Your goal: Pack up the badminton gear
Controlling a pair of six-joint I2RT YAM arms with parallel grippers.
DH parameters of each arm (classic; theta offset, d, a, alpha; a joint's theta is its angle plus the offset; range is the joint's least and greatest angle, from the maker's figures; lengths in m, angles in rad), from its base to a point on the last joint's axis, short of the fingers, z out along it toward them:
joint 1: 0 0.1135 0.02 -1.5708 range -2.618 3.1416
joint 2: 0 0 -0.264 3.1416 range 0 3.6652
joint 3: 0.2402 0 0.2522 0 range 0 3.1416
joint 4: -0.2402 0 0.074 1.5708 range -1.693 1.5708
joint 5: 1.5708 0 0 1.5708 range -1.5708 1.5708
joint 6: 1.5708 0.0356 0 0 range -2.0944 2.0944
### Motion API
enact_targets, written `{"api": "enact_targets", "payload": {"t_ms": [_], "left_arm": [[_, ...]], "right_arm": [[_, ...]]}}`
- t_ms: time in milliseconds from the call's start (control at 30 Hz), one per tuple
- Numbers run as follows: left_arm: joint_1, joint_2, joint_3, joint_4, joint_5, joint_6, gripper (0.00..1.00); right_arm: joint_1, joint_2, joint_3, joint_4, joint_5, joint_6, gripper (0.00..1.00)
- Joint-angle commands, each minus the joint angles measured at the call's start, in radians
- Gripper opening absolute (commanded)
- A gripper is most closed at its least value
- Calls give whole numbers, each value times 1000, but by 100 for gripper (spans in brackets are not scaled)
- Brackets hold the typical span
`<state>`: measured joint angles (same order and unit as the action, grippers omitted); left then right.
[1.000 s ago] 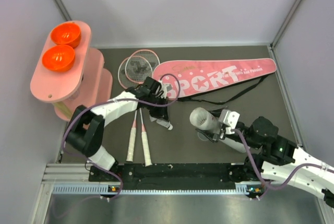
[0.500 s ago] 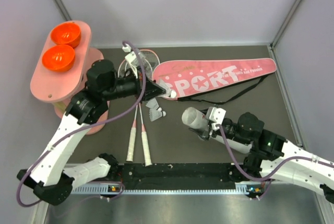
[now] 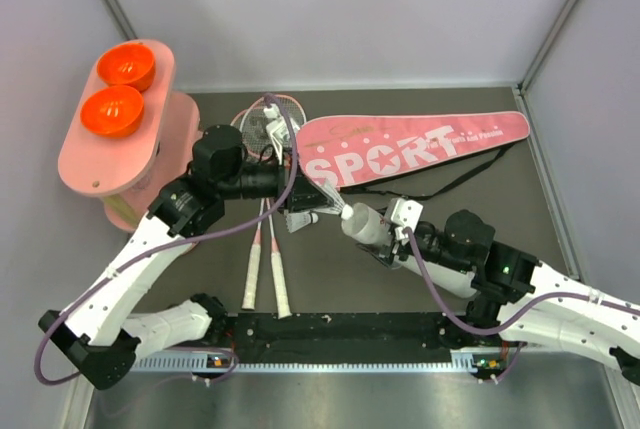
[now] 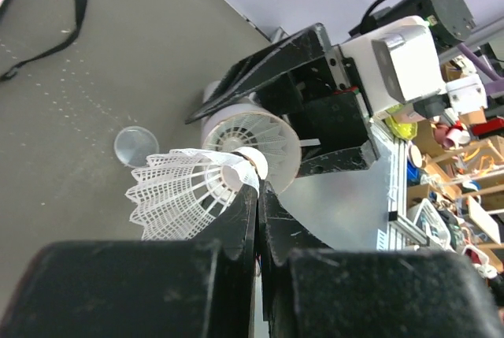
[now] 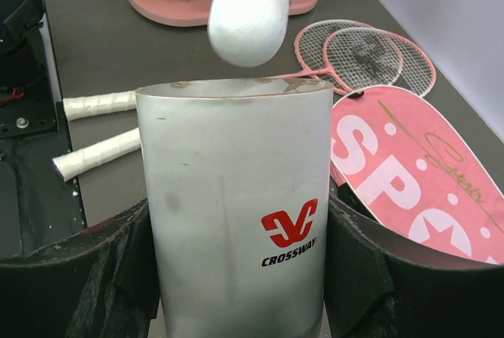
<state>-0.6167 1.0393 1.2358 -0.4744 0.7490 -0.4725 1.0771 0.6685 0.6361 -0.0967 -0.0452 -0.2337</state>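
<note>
— Just on the near side of the pink bag [image 3: 420,149], by its wide end, what did the left gripper [image 4: 257,196] have?
— Its jaws were pinched tight on a shuttlecock [image 4: 193,192], cork nose at the tube [image 5: 236,212] mouth.
— And the tube?
— Clamped in the right gripper [image 3: 398,236], also nearer than the bag. The two rackets [image 3: 262,134] lay left of the bag, heads beside its wide end.
</note>
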Motion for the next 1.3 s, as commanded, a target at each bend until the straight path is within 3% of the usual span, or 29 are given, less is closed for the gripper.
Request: {"api": "enact_targets", "payload": {"t_ms": [0, 167, 267, 300, 333, 433, 633, 833, 1067, 1267], "left_arm": [[-63, 1, -2, 106, 6, -43, 2], [-184, 64, 11, 126, -86, -55, 2], [-196, 94, 33, 93, -89, -48, 11], [-196, 93, 40, 79, -132, -38, 18], [-196, 82, 45, 68, -148, -32, 48], [-176, 51, 45, 98, -105, -47, 98], [-103, 15, 24, 105, -89, -68, 98], [-40, 50, 7, 1, -145, -60, 83], [-98, 136, -6, 86, -59, -97, 88], [-204, 260, 7, 53, -146, -80, 65]], "right_arm": [[1, -7, 37, 72, -1, 59, 43], [1, -10, 37, 78, -7, 63, 43], [3, -29, 34, 75, -7, 62, 43], [1, -36, 31, 74, -5, 60, 43], [3, -49, 28, 72, -4, 60, 43], [1, -76, 13, 71, -1, 59, 43], [3, -92, -3, 66, -8, 53, 43], [3, -107, -1, 61, -21, 45, 43], [3, -104, -7, 72, -28, 36, 43], [3, -99, -4, 84, -36, 34, 43]]}}
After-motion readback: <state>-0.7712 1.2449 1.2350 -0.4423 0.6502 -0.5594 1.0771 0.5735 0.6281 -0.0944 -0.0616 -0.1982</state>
